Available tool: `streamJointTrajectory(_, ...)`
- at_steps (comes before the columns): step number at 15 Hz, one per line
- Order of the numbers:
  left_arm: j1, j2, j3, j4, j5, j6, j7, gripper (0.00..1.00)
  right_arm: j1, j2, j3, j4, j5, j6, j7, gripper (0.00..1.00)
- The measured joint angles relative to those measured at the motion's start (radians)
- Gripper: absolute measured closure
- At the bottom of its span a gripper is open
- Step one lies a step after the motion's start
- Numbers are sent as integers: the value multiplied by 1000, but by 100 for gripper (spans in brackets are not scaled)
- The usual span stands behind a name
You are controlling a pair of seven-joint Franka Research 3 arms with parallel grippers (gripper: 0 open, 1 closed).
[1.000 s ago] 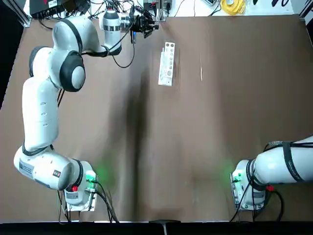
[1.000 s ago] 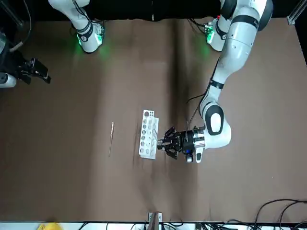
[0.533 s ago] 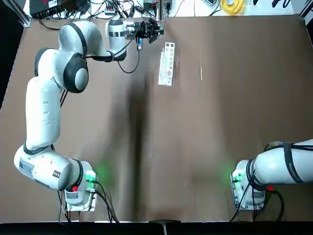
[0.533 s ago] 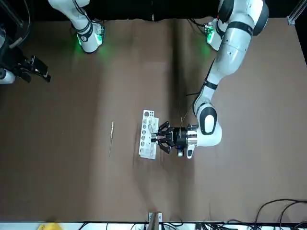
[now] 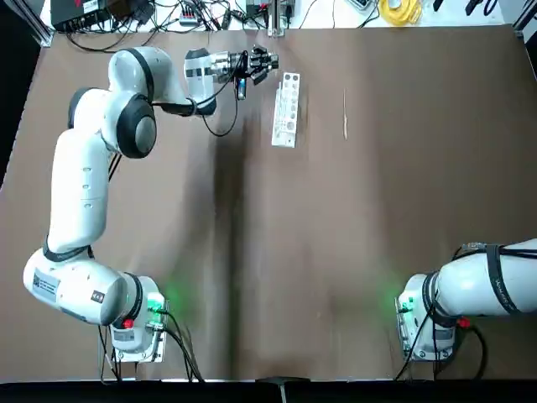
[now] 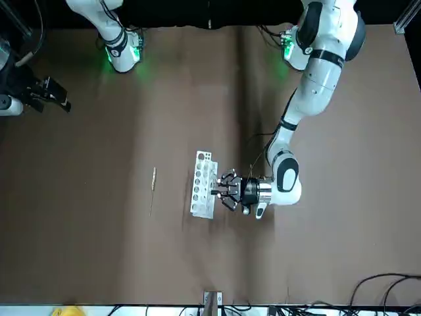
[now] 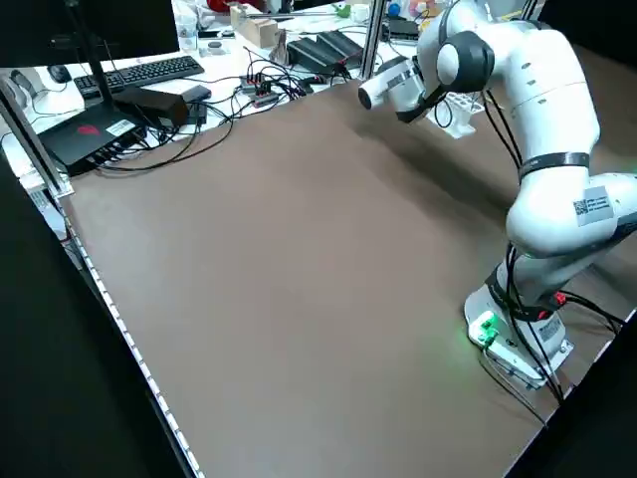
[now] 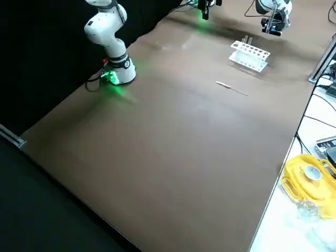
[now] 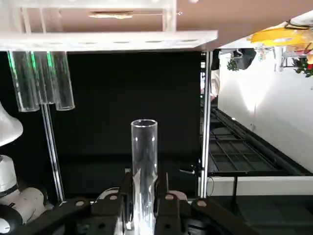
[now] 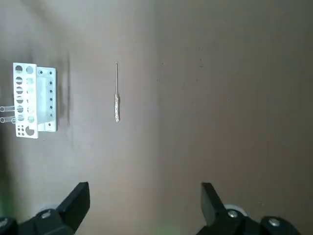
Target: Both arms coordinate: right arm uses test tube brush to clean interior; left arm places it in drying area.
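I have the brown table [image 5: 352, 252] in front of me, both arm bases on the near edge. My left arm [image 5: 80, 176] is stretched to the far left part of the table, forearm horizontal, and the left gripper [image 5: 262, 64] sits just left of the drying rack [image 5: 287, 109], close to it but not touching as far as I can tell from overhead. In the left wrist view its jaws are closed on a clear glass test tube [image 9: 144, 166], which points open end first at the rack with other tubes [image 9: 41, 81] already hanging through its holes. My right arm [image 5: 482, 290] shows only its base and lower links at the near right corner in the top view; the right gripper [image 10: 142, 208] is held high over the table with its jaws spread wide and nothing between them. The test tube brush [image 5: 345, 115] lies flat on the cloth to the right of the rack, well apart from either gripper. My judgement: the tube is in hand and nearly presented, but the brush is untouched, so the scrubbing looks not yet done and racking this tube remains.
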State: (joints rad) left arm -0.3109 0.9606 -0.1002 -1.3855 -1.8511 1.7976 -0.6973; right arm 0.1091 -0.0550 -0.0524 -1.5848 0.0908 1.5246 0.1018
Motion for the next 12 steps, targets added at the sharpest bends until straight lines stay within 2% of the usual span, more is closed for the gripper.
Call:
streamJointTrajectory(6,-10,46,-1,26,-50,-6,87,77,-5,16,-6,-9,-9,-11,2,0)
streamJointTrajectory(12,-28,95,0,95,-82,35,105,77,-8,16,-7,-10,-12,11,2,0)
